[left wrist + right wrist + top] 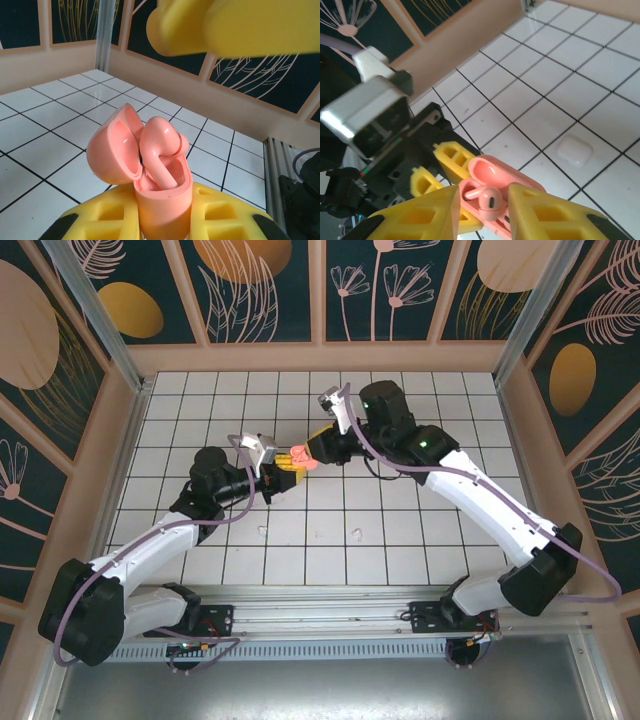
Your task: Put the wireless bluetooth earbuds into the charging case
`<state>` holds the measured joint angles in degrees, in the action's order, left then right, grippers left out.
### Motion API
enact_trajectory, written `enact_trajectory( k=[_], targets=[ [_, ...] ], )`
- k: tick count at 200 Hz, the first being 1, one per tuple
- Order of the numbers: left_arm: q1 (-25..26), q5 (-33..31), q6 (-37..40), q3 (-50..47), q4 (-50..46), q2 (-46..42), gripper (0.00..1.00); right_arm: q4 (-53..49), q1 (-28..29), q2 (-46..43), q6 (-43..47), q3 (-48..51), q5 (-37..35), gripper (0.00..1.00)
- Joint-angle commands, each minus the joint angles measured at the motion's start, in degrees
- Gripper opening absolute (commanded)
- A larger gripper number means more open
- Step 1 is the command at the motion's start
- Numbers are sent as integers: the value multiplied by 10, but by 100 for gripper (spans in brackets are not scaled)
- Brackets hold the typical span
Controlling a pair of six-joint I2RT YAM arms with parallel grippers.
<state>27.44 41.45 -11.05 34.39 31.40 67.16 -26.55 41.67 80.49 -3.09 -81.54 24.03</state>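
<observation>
The left tool (283,472) is clenched on the pink charging case (162,205), up over the middle of the table (420,400), lid (112,150) open. One pink earbud (160,145) sits crooked in it, head sticking up. The right tool (484,197) hangs just above, jaws apart, holding nothing. A push from one side could pop the bud out, and it could drop onto the table.

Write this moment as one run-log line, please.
left end effector: shut on open pink charging case | pink earbud: sitting in case | right end effector: open, above it
</observation>
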Motion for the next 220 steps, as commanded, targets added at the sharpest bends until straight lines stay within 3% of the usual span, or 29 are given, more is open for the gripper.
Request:
enact_trajectory(
  k=[1, 37, 131, 220],
  targets=[
    [1, 18, -8, 7, 22, -10, 0, -37, 5, 9, 1, -29, -8, 33],
    [2, 21, -9, 9, 22, -8, 0, -60, 10, 24, 4, -40, -15, 25],
    [1, 21, -7, 13, 22, 0, 0, -97, 19, 62, 20, -75, -21, 32],
    [1, 23, -7, 23, 21, 13, 0, -104, 26, 72, 46, -80, -16, 27]
  ],
)
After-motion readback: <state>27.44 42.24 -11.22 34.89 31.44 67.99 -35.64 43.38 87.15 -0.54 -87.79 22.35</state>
